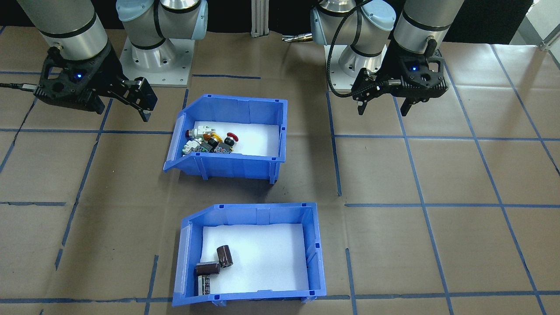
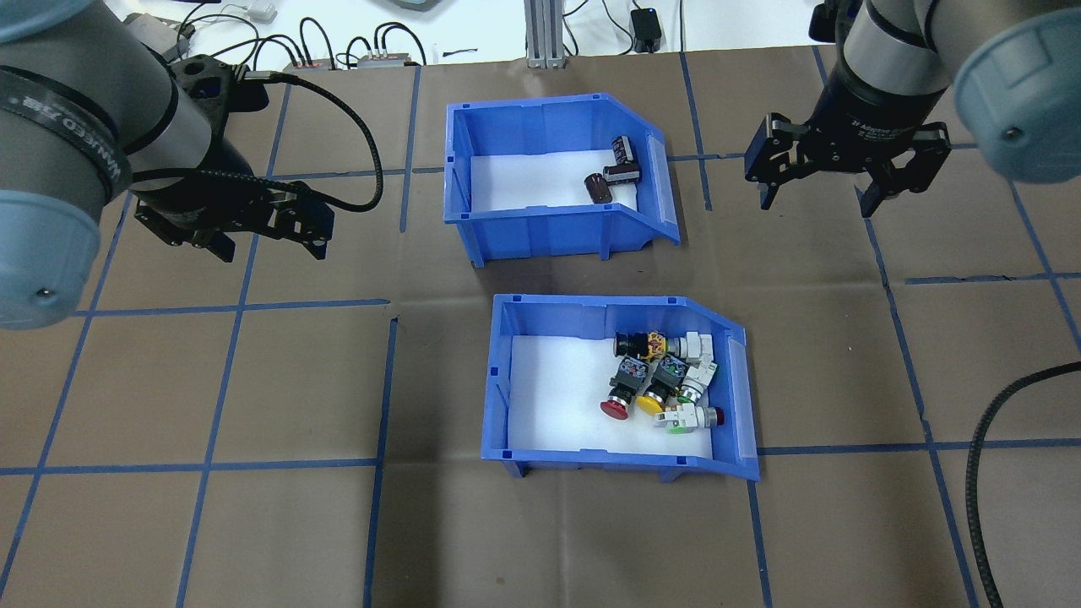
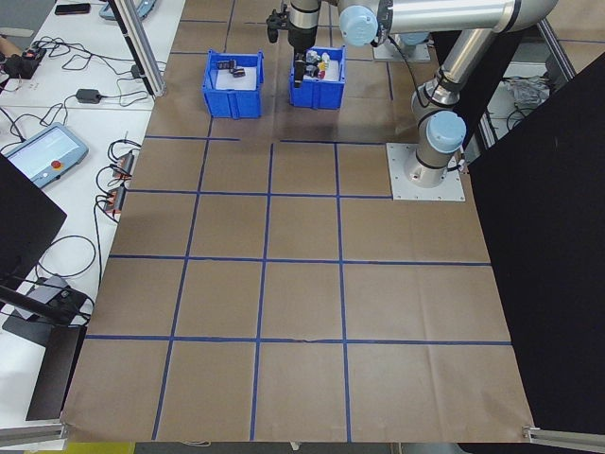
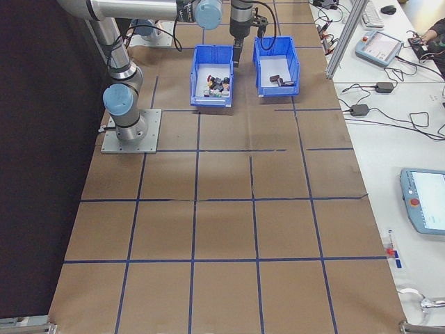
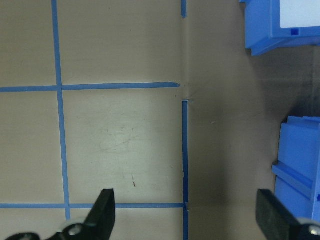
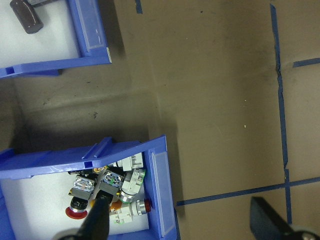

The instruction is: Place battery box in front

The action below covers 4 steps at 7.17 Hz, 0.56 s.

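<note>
The battery box [image 2: 540, 105] is a blue open-top bin with a white floor. It stands on the far side of the table, and dark brown cells [image 2: 601, 187] lie at its sloped right end. In the front-facing view the battery box [image 1: 262, 210] is nearest the camera. My left gripper [image 2: 272, 249] hovers open over bare table, left of the box. My right gripper [image 2: 817, 203] hovers open to the box's right. Neither touches anything. The left wrist view shows open fingers [image 5: 105, 210] above the paper.
A second blue bin [image 2: 591, 306] with red, yellow and green push-button switches [image 2: 663, 380] stands nearer the robot, close to the battery box. Brown paper with blue tape lines [image 2: 380, 380] covers the table. Cables and devices [image 2: 338, 51] lie past the far edge.
</note>
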Each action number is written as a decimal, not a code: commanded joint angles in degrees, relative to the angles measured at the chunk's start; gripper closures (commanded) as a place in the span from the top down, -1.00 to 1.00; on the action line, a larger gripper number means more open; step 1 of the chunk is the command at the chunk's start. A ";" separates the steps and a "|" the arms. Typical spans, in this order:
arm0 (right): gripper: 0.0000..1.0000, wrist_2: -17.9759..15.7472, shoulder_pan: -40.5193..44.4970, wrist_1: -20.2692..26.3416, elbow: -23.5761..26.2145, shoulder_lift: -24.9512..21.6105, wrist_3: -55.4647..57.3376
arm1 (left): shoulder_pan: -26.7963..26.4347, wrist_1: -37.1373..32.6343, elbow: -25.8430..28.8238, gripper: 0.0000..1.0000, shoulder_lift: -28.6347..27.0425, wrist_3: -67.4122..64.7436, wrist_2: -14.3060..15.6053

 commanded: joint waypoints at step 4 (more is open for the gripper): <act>1.00 -0.06 0.00 0.19 0.03 -0.04 -0.06 | -0.09 -0.26 -0.02 0.99 0.04 0.00 1.95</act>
